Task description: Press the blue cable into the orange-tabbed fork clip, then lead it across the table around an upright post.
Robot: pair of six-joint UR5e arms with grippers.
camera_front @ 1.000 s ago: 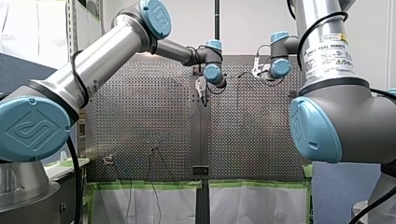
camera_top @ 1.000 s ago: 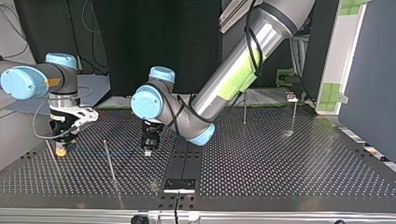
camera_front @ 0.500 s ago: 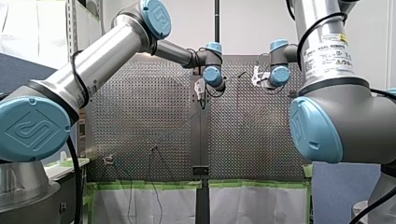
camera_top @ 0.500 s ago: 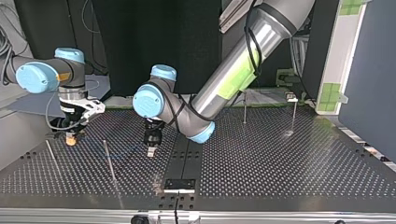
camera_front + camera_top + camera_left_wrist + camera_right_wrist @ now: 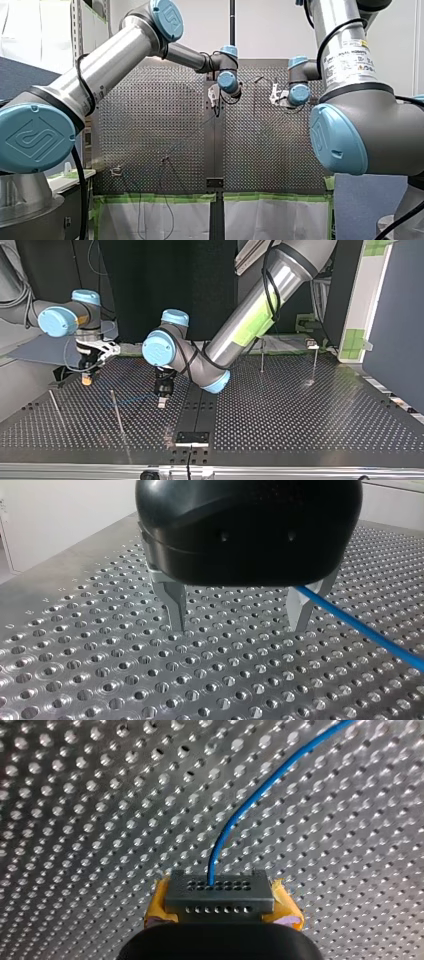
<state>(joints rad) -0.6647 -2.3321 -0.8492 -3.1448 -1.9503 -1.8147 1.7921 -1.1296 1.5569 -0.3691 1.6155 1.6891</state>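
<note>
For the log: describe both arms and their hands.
Both arms are silver tubes with light-blue joint caps and black cables. My left arm carries green tape; my right arm a warning label. The left hand is black with metal fingers; the right hand has yellow pads.

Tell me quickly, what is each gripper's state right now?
Left gripper: open, gripping nothing.
Right gripper: shut on the blue cable.

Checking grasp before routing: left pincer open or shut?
Open. Left pincer fingers stand well apart, perforated table showing between them.
</note>
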